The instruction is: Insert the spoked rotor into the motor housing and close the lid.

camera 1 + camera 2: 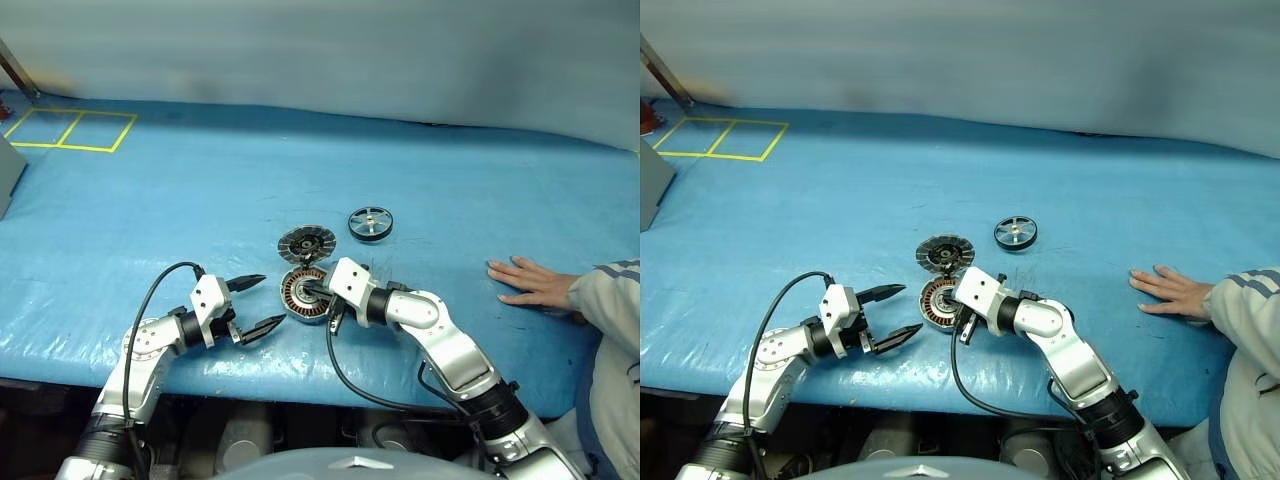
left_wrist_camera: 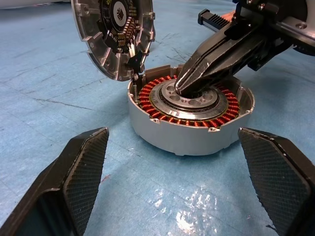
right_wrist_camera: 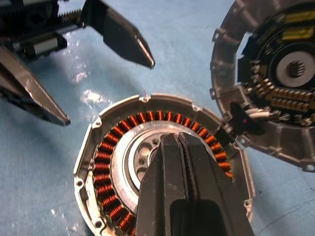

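- We find the motor housing (image 1: 303,295) near the front edge of the blue desk (image 1: 300,170), copper windings exposed.
- The lid (image 1: 306,243) stands tilted open just behind the housing, joined to its rim.
- The spoked rotor (image 1: 370,223) lies flat on the desk, behind and to the right of the housing, apart from it.
- Right gripper (image 3: 179,140): fingers pressed together, tips on the housing's silver hub.
- Left gripper (image 1: 259,303): fingers spread, empty, just left of the housing.
- A person's hand (image 1: 530,283) rests on the desk, well right of the housing.
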Motion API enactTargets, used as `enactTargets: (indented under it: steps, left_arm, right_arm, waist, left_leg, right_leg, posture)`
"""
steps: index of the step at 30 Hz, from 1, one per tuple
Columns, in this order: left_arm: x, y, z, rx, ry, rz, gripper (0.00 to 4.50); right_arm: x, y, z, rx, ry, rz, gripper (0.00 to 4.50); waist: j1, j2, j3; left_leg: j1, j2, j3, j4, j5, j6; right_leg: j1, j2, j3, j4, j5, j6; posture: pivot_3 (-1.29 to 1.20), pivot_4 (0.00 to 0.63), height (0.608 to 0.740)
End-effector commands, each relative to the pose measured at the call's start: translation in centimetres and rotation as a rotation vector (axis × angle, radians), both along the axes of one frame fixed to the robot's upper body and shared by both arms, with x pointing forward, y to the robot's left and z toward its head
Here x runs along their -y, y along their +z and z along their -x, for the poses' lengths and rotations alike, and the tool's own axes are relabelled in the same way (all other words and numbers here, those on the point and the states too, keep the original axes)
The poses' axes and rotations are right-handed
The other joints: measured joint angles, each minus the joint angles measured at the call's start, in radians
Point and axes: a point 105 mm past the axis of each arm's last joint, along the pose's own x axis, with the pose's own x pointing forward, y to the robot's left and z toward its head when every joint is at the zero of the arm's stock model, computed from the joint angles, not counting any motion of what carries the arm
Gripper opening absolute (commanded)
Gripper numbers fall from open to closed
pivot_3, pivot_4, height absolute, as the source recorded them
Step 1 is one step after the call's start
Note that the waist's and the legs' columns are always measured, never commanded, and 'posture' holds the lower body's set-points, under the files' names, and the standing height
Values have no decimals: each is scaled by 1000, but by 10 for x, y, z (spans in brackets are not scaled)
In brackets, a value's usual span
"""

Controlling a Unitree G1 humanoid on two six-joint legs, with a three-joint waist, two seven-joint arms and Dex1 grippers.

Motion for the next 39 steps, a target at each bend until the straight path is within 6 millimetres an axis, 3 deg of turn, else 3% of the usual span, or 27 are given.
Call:
enactTargets:
  steps: [1, 8, 12, 13, 23, 39]
  left_arm:
    - [-2, 8, -2, 41, 8, 4, 4500]
    - [-4, 16, -4, 72, 23, 32, 4500]
    - [-2, 17, -5, 76, 27, 36, 4500]
    - [-2, 16, -4, 76, 28, 38, 4500]
    - [-1, 12, 0, 68, 50, 46, 4500]
    - [-2, 13, -1, 72, 53, 37, 4500]
  right_arm:
    - [12, 24, -2, 63, -33, -50, 20]
    - [70, 12, -24, 86, -257, 115, 20]
    - [100, 22, -52, 143, -383, 163, 875]
    - [102, 26, -57, 164, -390, 167, 1164]
    - [110, 24, -90, 165, -391, 209, 1164]
    - [109, 28, -76, 174, -407, 168, 1164]
  waist:
    - [0, 0, 0]
    - [1, 0, 0]
    - [-2, 0, 0]
    - [-2, 0, 0]
    - [0, 0, 0]
    - [-1, 0, 0]
  left_leg:
    - [0, 0, 0, 0, 0, 0]
    - [0, 0, 0, 0, 0, 0]
    - [0, 0, 0, 0, 0, 0]
    - [0, 0, 0, 0, 0, -1]
    - [-1, 0, 2, 0, 5, 2]
    - [0, 0, 3, 0, 3, 3]
  right_leg:
    - [0, 0, 0, 0, 0, 0]
    - [0, 0, 0, 0, 0, 0]
    - [0, 0, 0, 1, 0, 0]
    - [0, 0, 0, 1, 0, 0]
    - [2, 2, 0, 2, 0, -1]
    - [1, 1, 1, 3, 0, 0]
  posture:
    - [0, 150, 740]
    - [0, 150, 740]
    - [0, 150, 740]
    - [0, 150, 740]
    - [0, 150, 740]
    - [0, 150, 740]
